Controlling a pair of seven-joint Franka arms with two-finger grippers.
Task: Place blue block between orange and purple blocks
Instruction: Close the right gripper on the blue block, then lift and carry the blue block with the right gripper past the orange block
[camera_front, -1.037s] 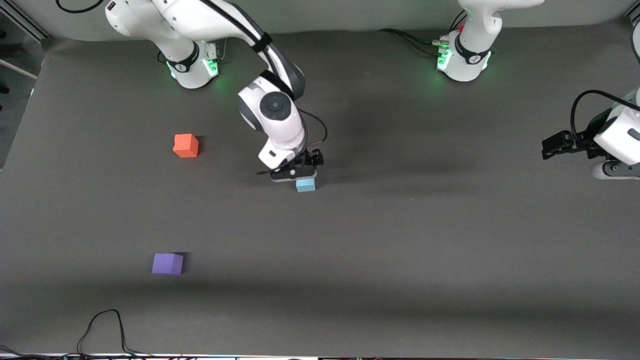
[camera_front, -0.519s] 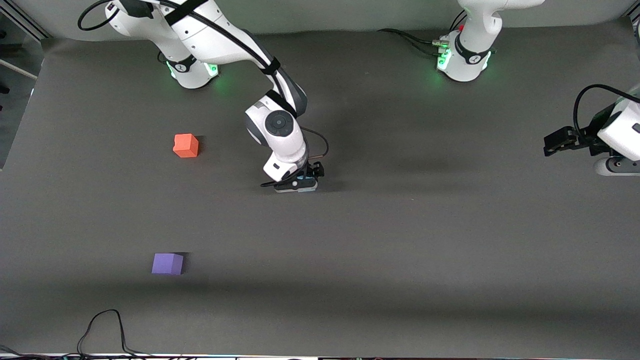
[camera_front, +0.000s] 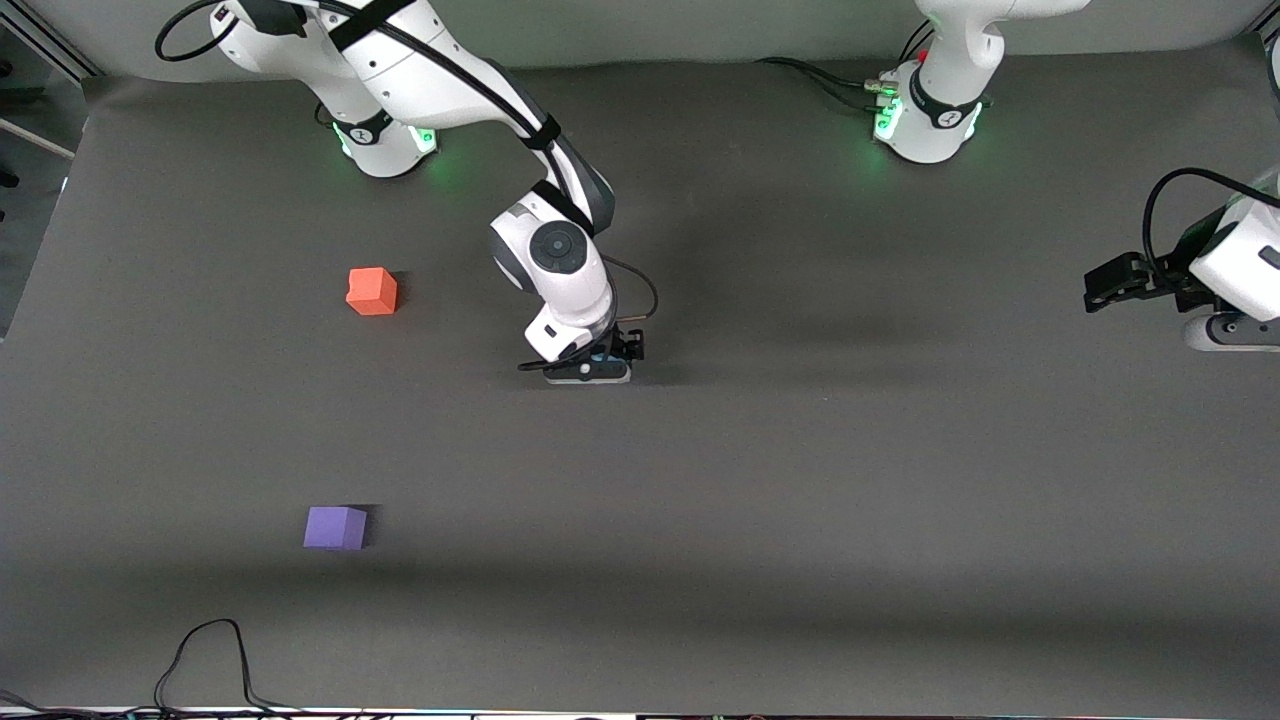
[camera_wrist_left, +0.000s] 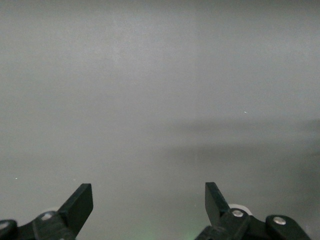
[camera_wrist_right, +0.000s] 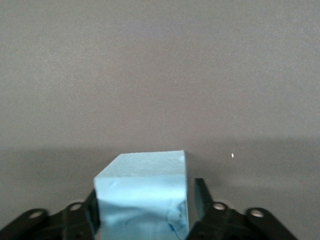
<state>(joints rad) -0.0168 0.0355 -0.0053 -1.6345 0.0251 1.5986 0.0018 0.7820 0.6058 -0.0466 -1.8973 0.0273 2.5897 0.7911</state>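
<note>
The blue block (camera_wrist_right: 142, 192) sits between my right gripper's fingers (camera_wrist_right: 200, 192), which are still closing on it. In the front view my right gripper (camera_front: 597, 372) is low at the table's middle and its hand hides the block almost fully. The orange block (camera_front: 372, 291) lies toward the right arm's end, farther from the front camera. The purple block (camera_front: 336, 527) lies at the same end, nearer to the camera. My left gripper (camera_wrist_left: 149, 200) is open and empty; it waits at the left arm's end of the table (camera_front: 1210, 338).
A dark grey mat (camera_front: 800, 480) covers the table. A black cable (camera_front: 215, 660) loops on the mat at the edge nearest the camera, close to the purple block. The two arm bases stand along the farthest edge.
My right gripper came down over the blue block, which showed just beneath it a second ago, and now covers it. The left arm shifted slightly.
</note>
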